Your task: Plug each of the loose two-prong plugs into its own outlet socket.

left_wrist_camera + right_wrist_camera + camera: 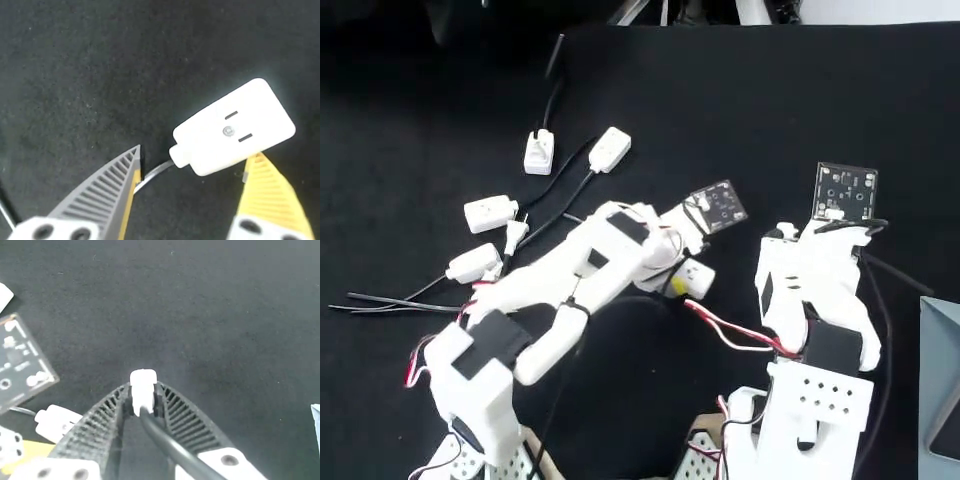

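Observation:
My left gripper [197, 152] stands open over the black mat, with one grey and one yellow finger [265, 195]. A white outlet socket [232, 130] lies face up just at its fingertips, slots showing, and its cord runs back between the fingers. In the high view this socket [697, 277] lies mid-table at the left gripper [686, 282]. My right gripper [143, 390] is shut on a small white two-prong plug [142, 385], whose black cord [165, 445] trails back. The plug's prongs are hidden. It hangs to the right of the socket [55, 422].
Several more white sockets and plugs [538, 150] [610, 148] [490, 212] [475, 263] lie at the left on thin black cords. Loose wire ends [380, 300] reach toward the left edge. A grey box [942, 380] stands at the right edge.

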Tool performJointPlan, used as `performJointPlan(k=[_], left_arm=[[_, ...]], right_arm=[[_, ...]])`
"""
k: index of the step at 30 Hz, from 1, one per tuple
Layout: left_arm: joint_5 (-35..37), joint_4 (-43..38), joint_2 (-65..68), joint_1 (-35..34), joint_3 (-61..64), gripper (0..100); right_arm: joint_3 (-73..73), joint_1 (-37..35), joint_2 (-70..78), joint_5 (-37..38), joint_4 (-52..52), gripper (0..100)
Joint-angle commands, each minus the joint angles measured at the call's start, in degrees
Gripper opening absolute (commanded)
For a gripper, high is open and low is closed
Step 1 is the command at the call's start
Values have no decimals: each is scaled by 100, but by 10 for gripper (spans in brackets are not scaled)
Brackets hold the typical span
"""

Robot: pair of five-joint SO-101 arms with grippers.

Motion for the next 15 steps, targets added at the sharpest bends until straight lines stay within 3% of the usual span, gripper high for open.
performJointPlan(k=[1, 5, 10, 12, 15], left_arm=[[18, 26, 264, 40, -532, 318], [18, 18, 668, 48, -611, 291], [18, 132, 554, 4, -523, 114], [18, 448, 422, -4, -514, 33], [18, 1116, 105, -4, -479, 42]], right_arm=[[-207, 79, -92, 44, -62, 14], [-207, 79, -92, 44, -62, 14], [-198, 79, -92, 44, -62, 14], [-198, 79, -92, 44, -62, 14], [-198, 79, -92, 44, -62, 14]])
